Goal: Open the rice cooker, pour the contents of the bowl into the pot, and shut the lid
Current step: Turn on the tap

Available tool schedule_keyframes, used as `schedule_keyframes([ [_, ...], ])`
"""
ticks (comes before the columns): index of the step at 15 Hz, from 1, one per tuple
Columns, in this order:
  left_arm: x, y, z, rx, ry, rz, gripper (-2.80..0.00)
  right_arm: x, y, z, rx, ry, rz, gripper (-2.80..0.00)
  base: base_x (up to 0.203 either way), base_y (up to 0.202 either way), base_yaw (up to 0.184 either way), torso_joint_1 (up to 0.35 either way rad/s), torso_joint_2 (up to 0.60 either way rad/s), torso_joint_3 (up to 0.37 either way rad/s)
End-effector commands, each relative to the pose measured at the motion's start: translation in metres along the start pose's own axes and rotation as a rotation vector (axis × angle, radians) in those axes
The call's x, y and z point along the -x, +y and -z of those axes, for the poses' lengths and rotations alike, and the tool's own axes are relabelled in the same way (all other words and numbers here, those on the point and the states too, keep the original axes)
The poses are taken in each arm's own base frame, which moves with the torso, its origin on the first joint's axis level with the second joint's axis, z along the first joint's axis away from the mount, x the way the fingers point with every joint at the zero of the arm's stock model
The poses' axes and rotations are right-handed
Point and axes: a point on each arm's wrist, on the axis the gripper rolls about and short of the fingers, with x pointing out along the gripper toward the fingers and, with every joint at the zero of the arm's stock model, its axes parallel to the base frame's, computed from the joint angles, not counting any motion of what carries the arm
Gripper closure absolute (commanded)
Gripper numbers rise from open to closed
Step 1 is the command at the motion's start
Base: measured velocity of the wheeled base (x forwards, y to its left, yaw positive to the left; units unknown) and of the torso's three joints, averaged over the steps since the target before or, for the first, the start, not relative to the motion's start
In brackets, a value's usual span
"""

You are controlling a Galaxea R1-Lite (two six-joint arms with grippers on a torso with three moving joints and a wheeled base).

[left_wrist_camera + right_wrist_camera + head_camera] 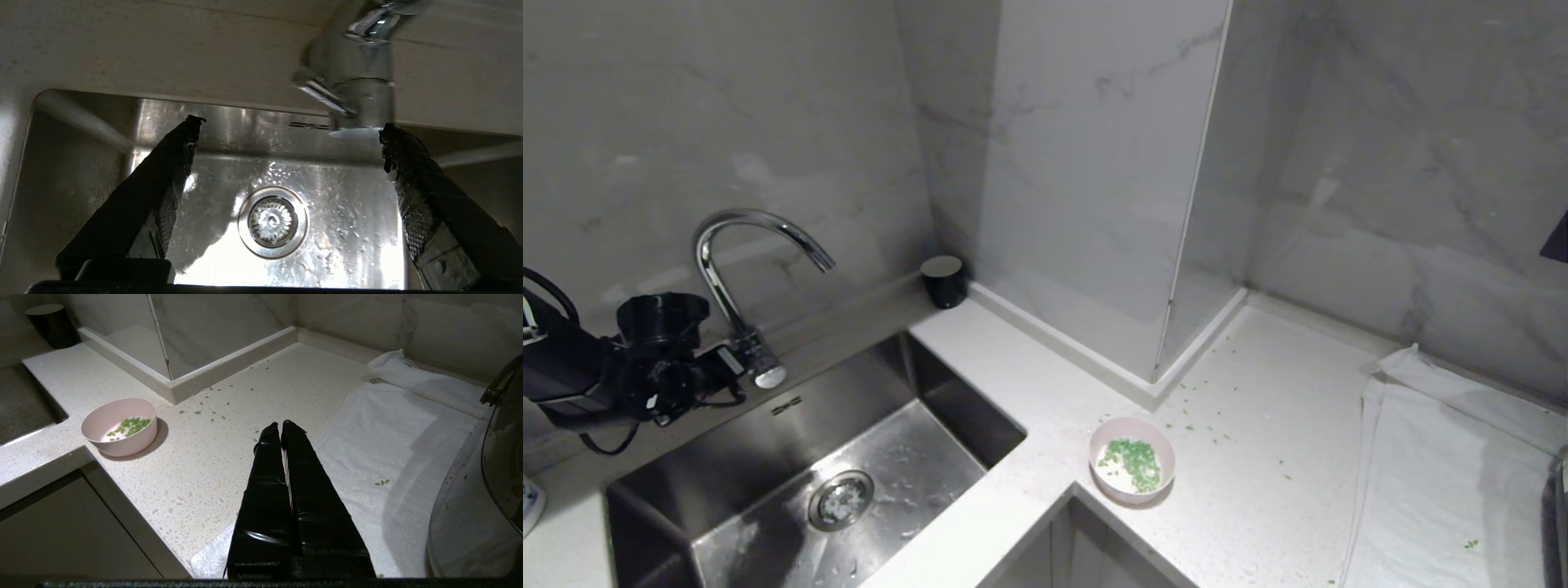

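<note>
Left wrist view shows the left gripper [290, 147] spread wide and empty over the wet steel sink [81, 134], above its drain [273, 221], beside the faucet [359, 81]. Right gripper [282, 426] hangs with fingers pressed together above the counter [196, 473] and white towel [380, 445]. Pink bowl [1132, 460] with green contents [1134, 461] sits near the counter's inner corner.

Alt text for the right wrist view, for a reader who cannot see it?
The right gripper, shut and empty, hangs over a speckled counter. A pink bowl with green pieces stands near the counter's edge; a white towel lies alongside.
</note>
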Motion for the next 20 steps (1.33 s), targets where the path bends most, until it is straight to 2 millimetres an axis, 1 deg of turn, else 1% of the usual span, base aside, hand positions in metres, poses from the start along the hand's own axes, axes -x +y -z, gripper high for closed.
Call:
schedule_keyframes([
  [1,-0.012,0.004,0.001,0.016,0.0,-0.016,-2.8,0.0,0.0,0.0,0.0,0.0,0.0,0.0,0.0,0.0,0.0,0.0,0.0,0.0],
  [4,-0.02,0.004,0.0,0.028,-0.013,-0.014,-2.8,0.0,0.0,0.0,0.0,0.001,0.0,0.0,0.0,0.0,0.0,0.0,0.0,0.0],
  [7,-0.027,0.001,-0.002,0.043,-0.071,0.014,-2.8,0.0,0.0,0.0,0.0,0.0,0.0,0.0,0.0,0.0,0.0,0.0,0.0,0.0],
  [8,-0.027,0.0,-0.001,0.043,-0.072,0.016,0.0,0.0,0.0,0.0,0.0,0.001,0.0,0.0,0.0,0.0,0.0,0.0,0.0,0.0],
  [11,-0.03,0.001,0.001,0.044,-0.069,0.013,0.0,0.0,0.0,0.0,0.0,0.001,0.0,0.0,0.0,0.0,0.0,0.0,0.0,0.0],
  [14,-0.037,0.002,0.005,0.049,-0.063,0.005,0.0,0.0,0.0,0.0,0.0,0.001,0.0,0.0,0.0,0.0,0.0,0.0,0.0,0.0],
  [20,-0.036,0.0,0.002,0.059,-0.069,0.009,0.0,0.0,0.0,0.0,0.0,0.002,0.0,0.0,0.0,0.0,0.0,0.0,0.0,0.0],
])
